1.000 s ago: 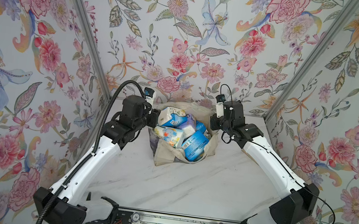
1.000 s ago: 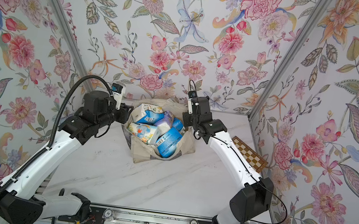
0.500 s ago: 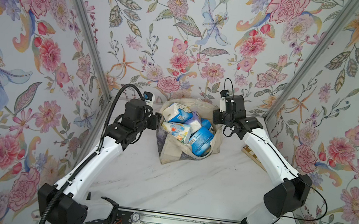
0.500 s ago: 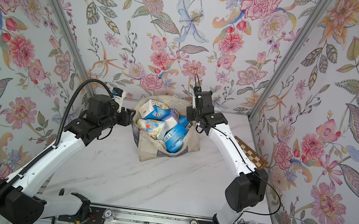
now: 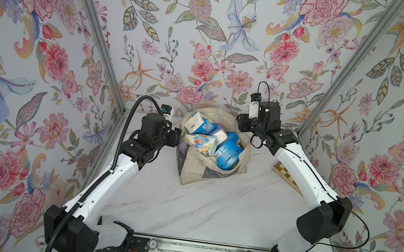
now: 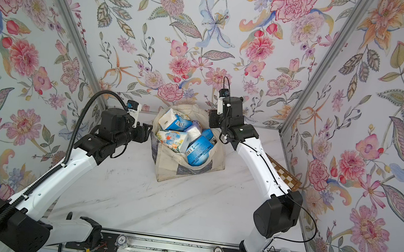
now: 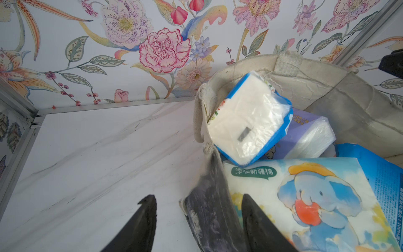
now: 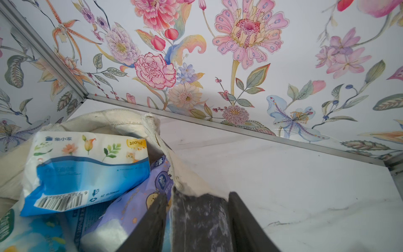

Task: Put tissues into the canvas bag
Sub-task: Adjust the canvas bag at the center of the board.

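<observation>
At the back of the counter (image 5: pixel 184 209), what has been changed within the last second?

The canvas bag (image 5: pixel 198 168) was held nearer the front a second ago, gripped at both rims. It has since been carried back and set down close to the rear wall, and both grips have been let go.

How are the hands placed now?

The left hand (image 7: pixel 198 196) is released, its jaws apart on either side of the bag's wall, with a clear gap seen on the outer side. The right hand (image 8: pixel 198 195) is likewise released and straddles the opposite wall, no longer pinched on it.

What is meant for the task?

The tissues (image 5: pixel 227 154) are piled inside the bag up to its mouth, and no loose pack can be seen on the counter. The packing is judged finished or nearly so; only withdrawal of the arms appears to be left. A chessboard (image 5: pixel 284 174) is left lying beside the right arm.

Can any writing be read?

"添加新疆棉" is printed on a green label on the elephant pack (image 7: pixel 305 207). "象小家" and a "100%" badge are shown on the blue-and-white pack (image 8: pixel 87 170), above a barcode. The print on the lavender pack (image 7: pixel 305 135) is too small to be read.
</observation>
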`<state>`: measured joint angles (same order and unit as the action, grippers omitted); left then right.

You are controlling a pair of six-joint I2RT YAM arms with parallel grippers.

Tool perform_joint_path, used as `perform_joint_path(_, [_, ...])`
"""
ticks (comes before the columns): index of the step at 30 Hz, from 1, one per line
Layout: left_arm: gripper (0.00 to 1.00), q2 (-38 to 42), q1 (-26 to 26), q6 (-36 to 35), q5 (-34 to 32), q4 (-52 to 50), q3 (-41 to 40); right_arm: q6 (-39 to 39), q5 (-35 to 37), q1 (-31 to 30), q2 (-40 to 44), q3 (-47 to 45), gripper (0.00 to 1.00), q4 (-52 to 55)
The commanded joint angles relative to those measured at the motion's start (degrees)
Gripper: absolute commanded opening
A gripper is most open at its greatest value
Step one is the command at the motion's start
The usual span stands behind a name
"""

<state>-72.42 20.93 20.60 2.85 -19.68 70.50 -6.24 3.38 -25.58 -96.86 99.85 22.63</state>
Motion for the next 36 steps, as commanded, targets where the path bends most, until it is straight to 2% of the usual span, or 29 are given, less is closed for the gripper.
perform_joint_path(1, [0.63,2.05,-0.71,-0.47,-2.94,-0.54,-1.13,-0.95,-1.05,0.7,2.46,-1.04,0.55,-3.31])
perform_joint_path(6, [0.64,5.69,-2.07,-0.54,-5.95,1.09,-3.39,-2.94,-1.79,2.95,7.65,-7.43,0.6,-9.76])
perform_joint_path(11, [0.65,8.47,-4.3,-0.74,-7.05,1.22,-5.09,-3.86,-1.62,5.94,10.87,-10.44,0.61,-10.58])
perform_joint_path(17, [0.64,11.95,-6.95,-1.26,-10.43,5.37,-10.85,-7.24,0.64,14.05,14.54,-17.44,0.77,-10.6])
perform_joint_path(21, [0.68,13.88,-10.09,-0.47,-12.55,11.42,-17.19,-9.4,1.99,20.92,15.03,-24.31,1.0,-10.55])
perform_joint_path(23, [0.78,14.47,-10.56,-0.74,-15.55,15.19,-20.69,-9.78,4.25,22.47,15.04,-27.94,0.99,-11.26])
perform_joint_path(26, [0.99,14.32,-10.69,-1.5,-19.73,21.01,-25.46,-9.12,6.25,23.3,14.56,-34.0,0.99,-15.43])
perform_joint_path(33, [0.99,8.31,-11.08,-4.03,-28.23,36.33,-34.64,-3.5,8.6,22.88,12.19,-47.37,0.99,-32.48])
perform_joint_path(36, [0.99,4.83,-11.08,-8.47,-30.69,44.48,-38.57,-1.44,9.28,22.6,11.81,-51.36,0.99,-38.19])
